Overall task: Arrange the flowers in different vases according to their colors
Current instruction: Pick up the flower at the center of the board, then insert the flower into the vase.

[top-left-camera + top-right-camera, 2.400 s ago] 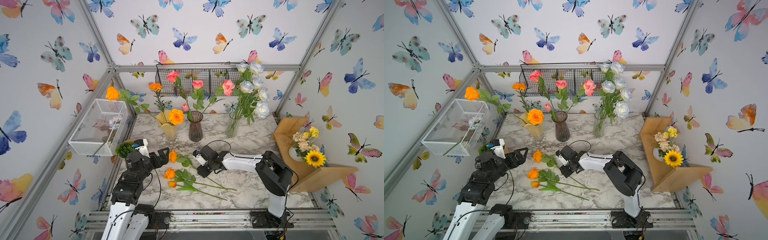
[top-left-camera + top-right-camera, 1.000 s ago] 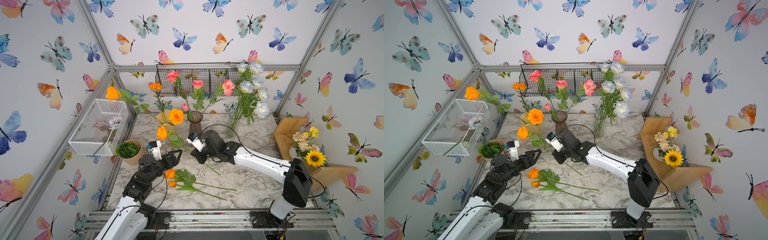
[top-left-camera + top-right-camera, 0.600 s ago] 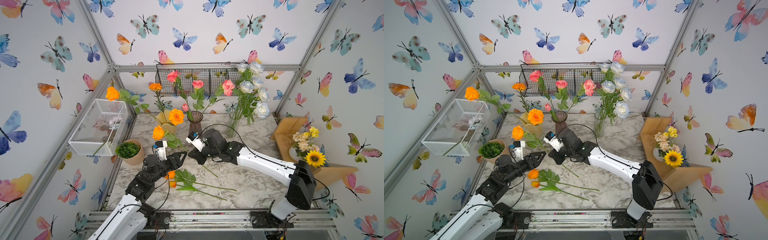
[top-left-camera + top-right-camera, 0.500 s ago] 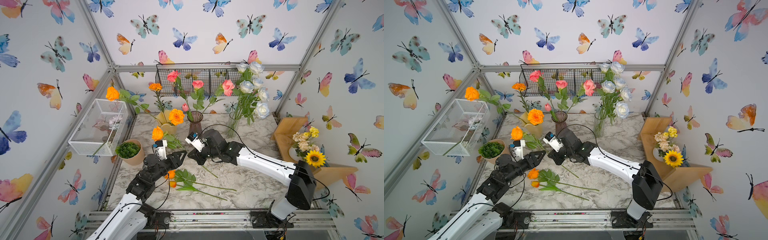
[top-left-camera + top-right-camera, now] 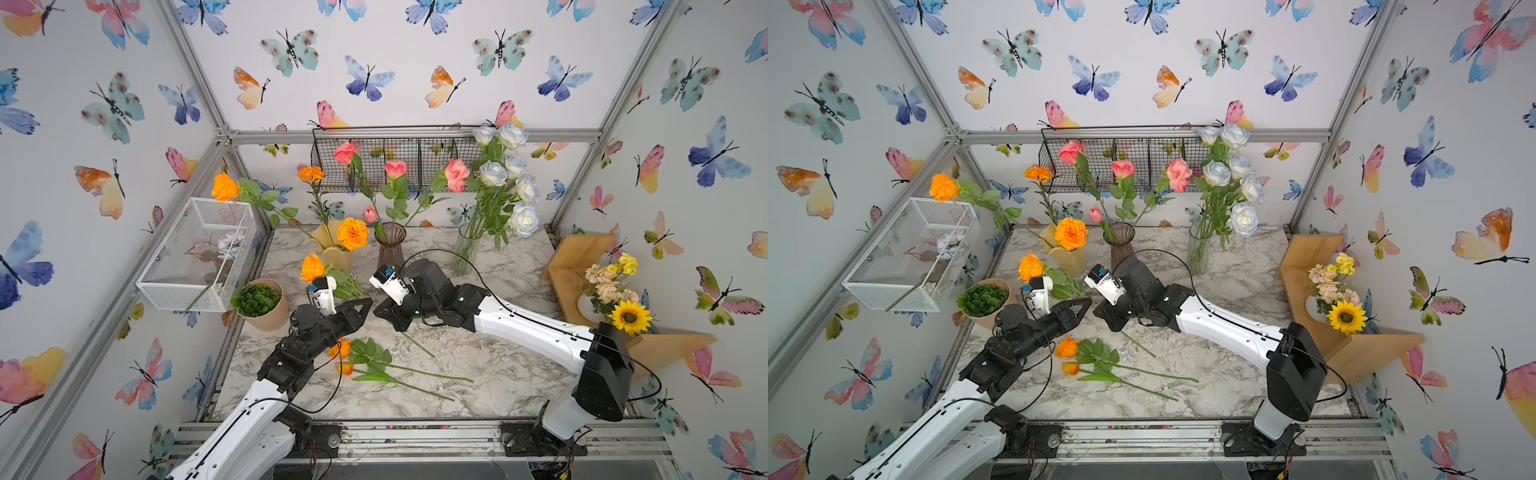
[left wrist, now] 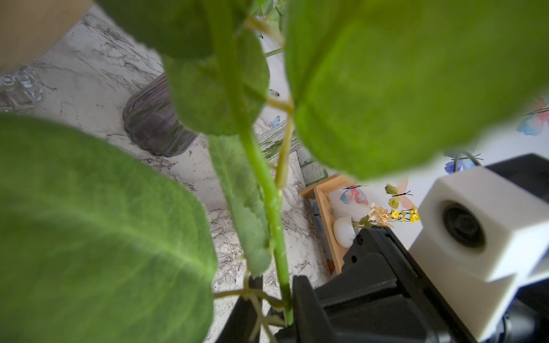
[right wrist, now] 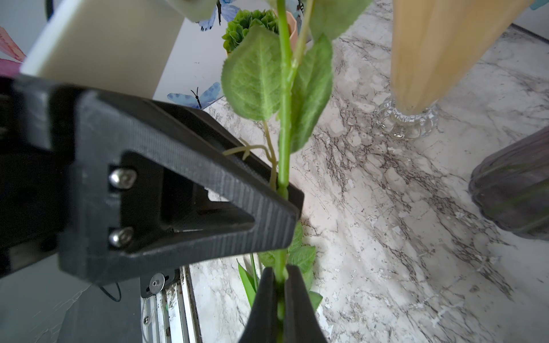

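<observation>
Starting at my left: the left claw point(image 5: 362, 306) reaches in level, its jaws narrow either side of the stem point(image 7: 283, 142) of the orange rose point(image 5: 312, 267); the left wrist view shows a sliver of gap beside the stem, so I cannot tell whether it grips; a thin side shoot point(image 7: 246, 150) lies across one of its fingers. The rose hangs in the air, tilted, its bloom just in front of the yellow vase point(image 5: 338, 258), its cut end poking out low over the table point(image 5: 498, 374); two more orange flowers point(image 5: 340, 347) lie flat on the marble. Next right, the right claw point(image 7: 278, 285) is clamped on the same stem, just toward the cut end from the left one. I judge this a hand-over; to do it well I would seat the left jaws squarely on bare stem, clear of shoot and leaves, confirm the pinch, and only then let the right claw go and back straight away; after that, stand the stem up and lower its end into the yellow vase, steering clear of the purple vase point(image 5: 390, 249) beside it; the clear vase point(image 5: 465, 249) stands further right.
</observation>
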